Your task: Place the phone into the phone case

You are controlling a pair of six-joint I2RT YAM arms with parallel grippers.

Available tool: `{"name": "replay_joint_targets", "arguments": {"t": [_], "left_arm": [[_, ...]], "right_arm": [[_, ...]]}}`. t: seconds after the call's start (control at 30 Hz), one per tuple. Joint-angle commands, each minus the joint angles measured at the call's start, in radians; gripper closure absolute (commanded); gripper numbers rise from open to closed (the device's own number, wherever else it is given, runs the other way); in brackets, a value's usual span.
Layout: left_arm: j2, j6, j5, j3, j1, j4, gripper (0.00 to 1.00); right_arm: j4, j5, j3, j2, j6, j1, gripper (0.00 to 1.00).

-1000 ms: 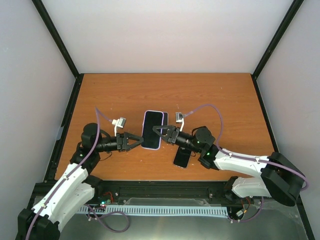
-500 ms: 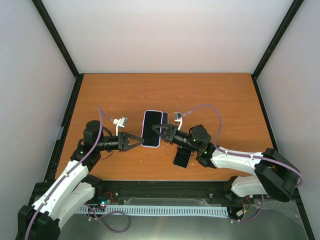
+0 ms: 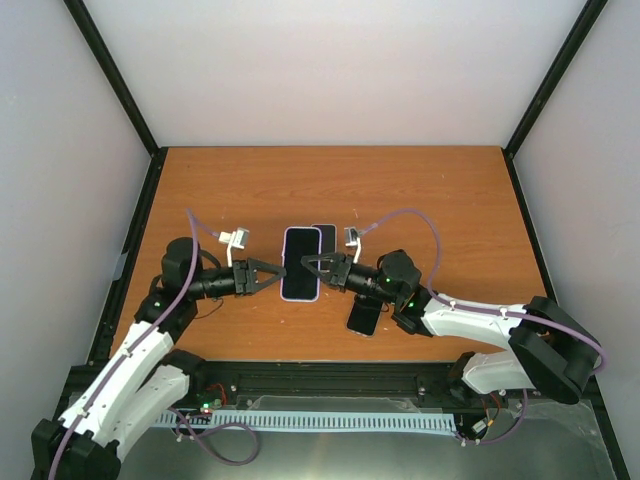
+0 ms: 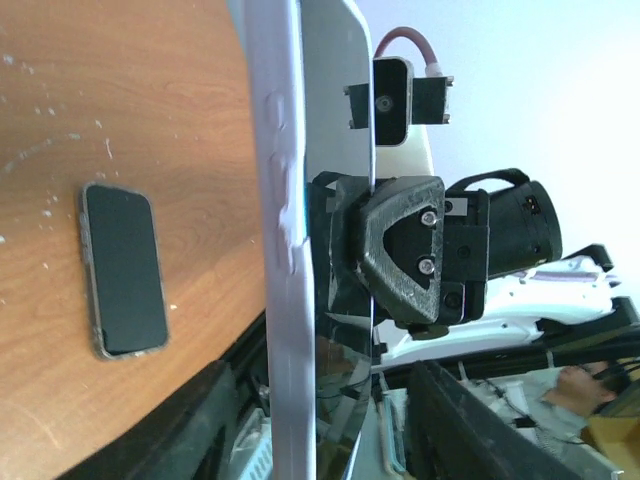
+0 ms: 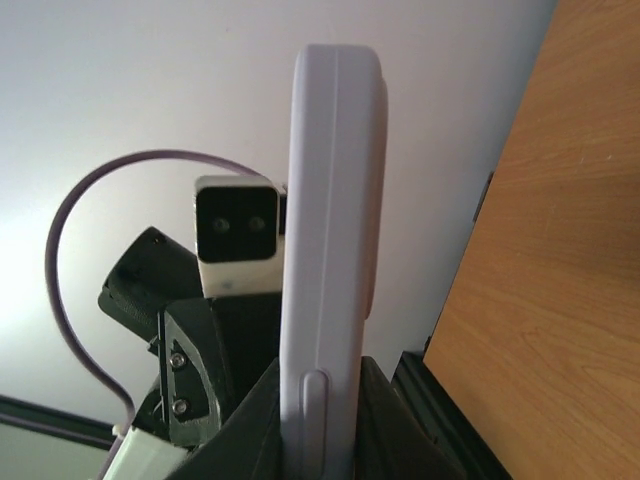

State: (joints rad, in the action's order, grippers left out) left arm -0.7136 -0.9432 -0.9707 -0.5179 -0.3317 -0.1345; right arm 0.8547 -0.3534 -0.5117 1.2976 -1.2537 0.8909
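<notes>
Phone (image 3: 301,263) clamped in the right end effector above orange wooden table (image 3: 420,190); white walls.

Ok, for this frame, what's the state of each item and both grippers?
Phone case: lavender, lifted off the table, held at the right side edge only.
Phone: seated in the case.
Second phone: flat on the table, screen up, untouched.
Left gripper: open at the case's left edge.
Right gripper: shut on the case's right edge.
</notes>
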Motion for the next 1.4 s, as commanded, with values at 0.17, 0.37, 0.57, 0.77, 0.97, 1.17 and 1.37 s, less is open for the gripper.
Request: {"name": "replay_joint_targets", "arguments": {"t": [0.17,0.37,0.57,0.77,0.97,1.17,1.37], "left_arm": [[-0.020,0.015,0.071,-0.083,0.003,0.078,0.51],[-0.092,0.022,0.079,-0.100,0.003,0.094,0.70],[-0.110,0.025,0.084,-0.101,0.003,0.091,0.96],[-0.093,-0.013,0.097,-0.075,0.003,0.118,1.00],[-0.075,-0.052,0.128,-0.051,0.003,0.154,1.00],[-0.087,-0.074,0.141,-0.029,0.003,0.197,1.00],[-0.105,-0.067,0.141,-0.024,0.003,0.202,1.00]], "right_arm": [[0.100,-0.144,0.006,-0.047,0.033,0.017,0.87],[0.060,-0.158,0.021,-0.074,0.067,0.037,0.86],[-0.041,-0.138,0.019,-0.092,0.100,0.037,0.83],[-0.027,-0.163,0.027,-0.088,0.086,0.037,0.69],[-0.037,-0.206,0.111,-0.112,0.056,0.044,0.53],[-0.086,-0.210,0.164,-0.154,0.054,0.064,0.58],[-0.132,-0.169,0.178,-0.209,0.062,0.067,0.89]]}}
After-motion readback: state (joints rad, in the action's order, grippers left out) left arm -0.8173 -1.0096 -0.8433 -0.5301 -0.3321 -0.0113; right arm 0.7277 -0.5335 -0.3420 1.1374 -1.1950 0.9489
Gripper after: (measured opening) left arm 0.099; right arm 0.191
